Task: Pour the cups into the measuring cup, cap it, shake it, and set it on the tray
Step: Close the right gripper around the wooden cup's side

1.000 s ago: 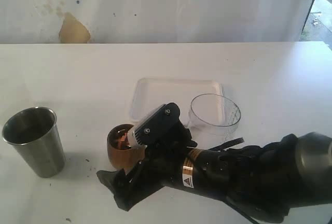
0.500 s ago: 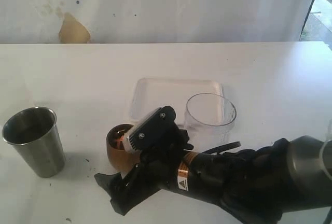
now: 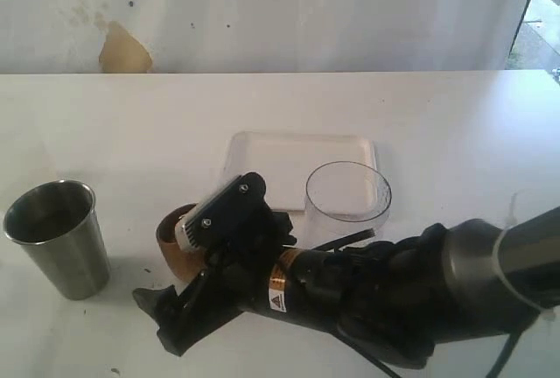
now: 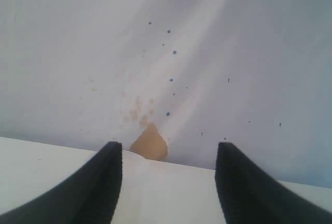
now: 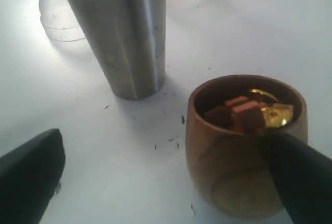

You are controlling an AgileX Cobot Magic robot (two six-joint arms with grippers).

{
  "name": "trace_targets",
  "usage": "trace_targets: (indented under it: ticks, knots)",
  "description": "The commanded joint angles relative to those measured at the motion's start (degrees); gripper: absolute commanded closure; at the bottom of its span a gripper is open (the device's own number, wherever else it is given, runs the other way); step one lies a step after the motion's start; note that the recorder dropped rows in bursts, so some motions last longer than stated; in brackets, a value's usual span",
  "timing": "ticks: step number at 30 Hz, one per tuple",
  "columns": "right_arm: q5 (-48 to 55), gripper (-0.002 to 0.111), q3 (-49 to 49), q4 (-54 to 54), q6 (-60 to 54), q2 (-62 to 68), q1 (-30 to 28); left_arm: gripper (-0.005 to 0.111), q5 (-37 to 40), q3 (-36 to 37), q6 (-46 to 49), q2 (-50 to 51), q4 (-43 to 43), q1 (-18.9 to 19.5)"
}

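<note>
Between wide-apart right jaws: wooden cup point(image 5: 223, 172), just beside one jaw.

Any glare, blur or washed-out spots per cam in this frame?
Exterior view: even daylight, soft shadow beside the tumbler; the clear measuring cup nearly vanishes against the white tray. Left wrist view: pale light streaks across the wall, near jaws soft. Right wrist view: wooden cup fairly sharp, jaws blurred at the edges, a translucent cup washed out by bright light.
</note>
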Motion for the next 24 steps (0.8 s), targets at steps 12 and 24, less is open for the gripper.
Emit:
trace_targets:
  ticks: [12, 24]
  knots:
    - [4.34, 0.003, -1.17, -0.09, -4.67, 0.87, 0.05, 0.055, -0.16, -0.14, 0.23, -0.18, 0.15, -0.15]
    - [8.79, 0.003, -1.17, 3.79, -9.16, -1.38, -0.06, 0.055, -0.16, -0.14, 0.23, -0.18, 0.15, -0.15]
